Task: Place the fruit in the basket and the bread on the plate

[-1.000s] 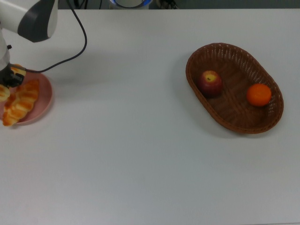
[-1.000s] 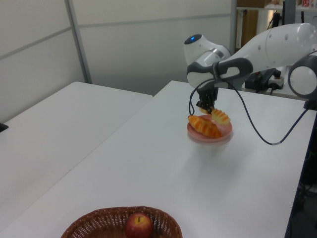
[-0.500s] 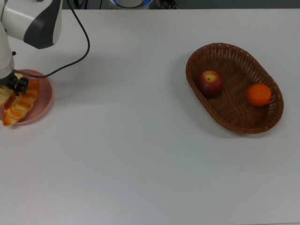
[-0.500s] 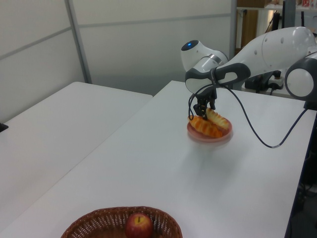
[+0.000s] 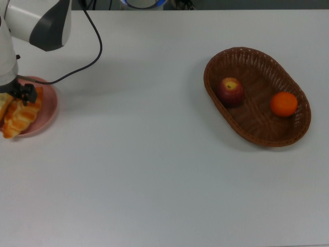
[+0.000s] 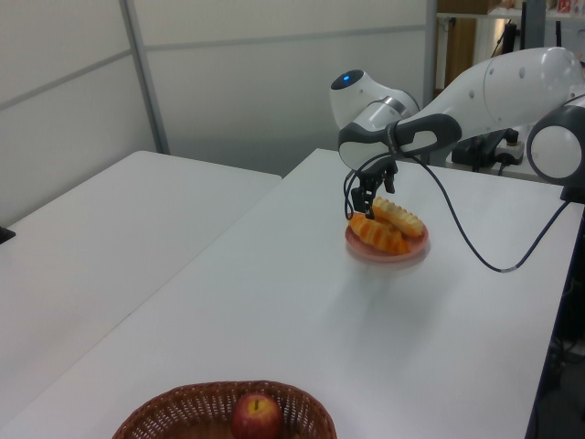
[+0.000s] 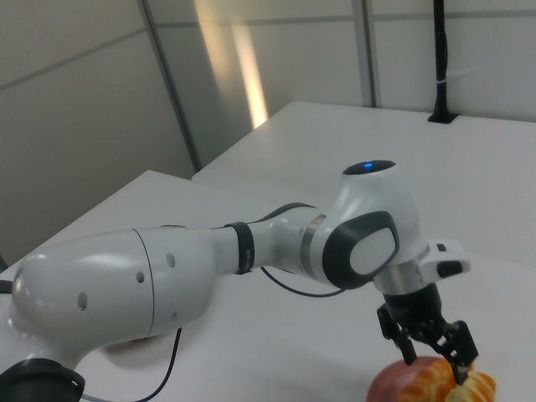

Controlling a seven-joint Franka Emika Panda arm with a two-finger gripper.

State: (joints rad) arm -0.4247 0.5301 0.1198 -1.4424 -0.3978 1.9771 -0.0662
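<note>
The pink plate at the top view's left edge carries both pastries. The braided one lies in front of the ridged one in the left view. My gripper hovers open just above them with nothing between its fingers, and it also shows in the right view over the bread and in the top view. The wicker basket at the top view's right holds the dark red apple and the orange mandarin. In the left view only the basket's far part and the apple show.
A black cable runs from the arm across the table's far left corner in the top view. The arm's white links fill the lower left of the right view. A second white table stands beside this one.
The gripper lowered the ridged pastry onto the plate beside the braided one, let go of it, and has lifted slightly with its fingers apart.
</note>
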